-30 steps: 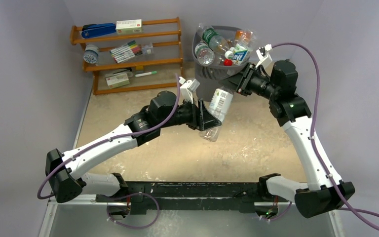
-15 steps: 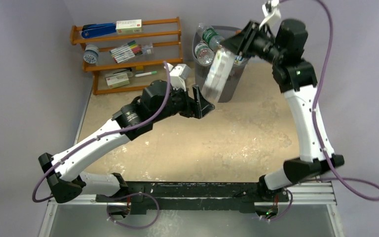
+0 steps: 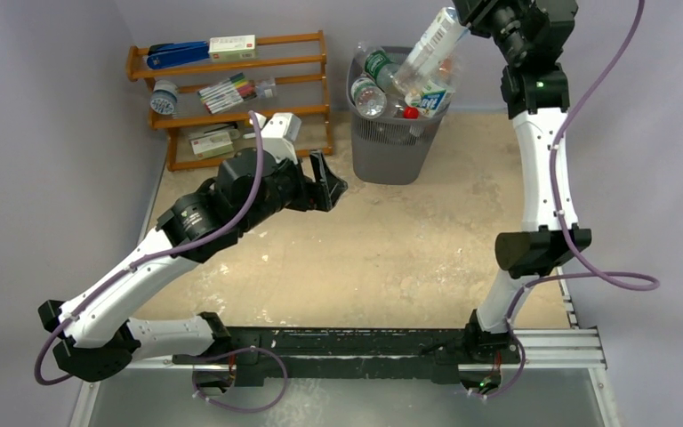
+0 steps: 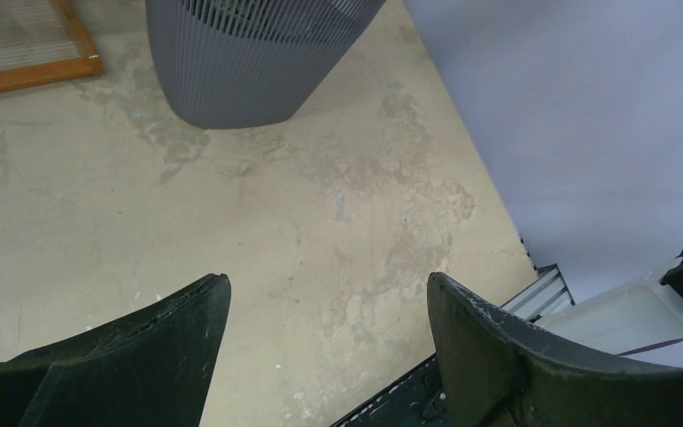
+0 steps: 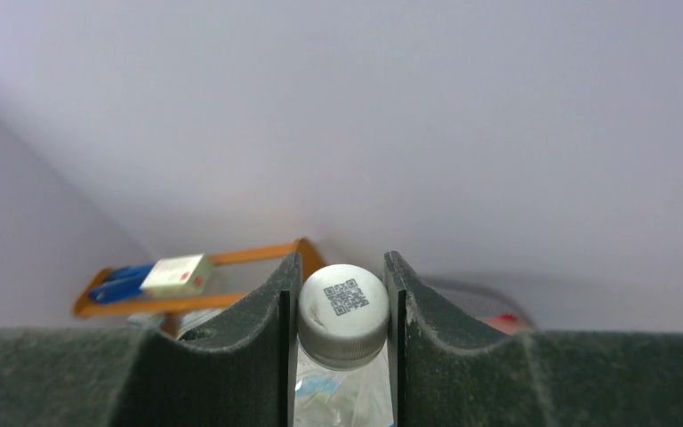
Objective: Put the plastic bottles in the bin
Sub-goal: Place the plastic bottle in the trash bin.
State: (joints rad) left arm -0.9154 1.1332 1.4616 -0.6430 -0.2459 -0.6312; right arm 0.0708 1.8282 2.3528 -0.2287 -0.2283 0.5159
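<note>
The dark grey mesh bin (image 3: 396, 147) stands at the back centre, heaped with several plastic bottles (image 3: 382, 84). High over its rim my right gripper (image 3: 464, 20) is shut on the white cap (image 5: 342, 309) of a clear plastic bottle (image 3: 431, 43), which hangs slanted over the bin's opening. In the right wrist view the cap sits pinched between both fingers (image 5: 262, 334). My left gripper (image 3: 327, 181) is open and empty, high over the table to the left of the bin; its wrist view shows the bin's base (image 4: 240, 62) beyond the spread gripper (image 4: 329, 289).
A wooden shelf rack (image 3: 231, 98) at the back left holds a blue stapler (image 3: 178, 53), markers (image 3: 227, 92) and small boxes. Grey walls close in behind and on both sides. The black mounting rail (image 3: 347, 342) runs along the near edge.
My right arm has swung up and back, carrying the bottle from mid-table height to above the bin. My left gripper let go of that bottle, opened and drew back to the left.
</note>
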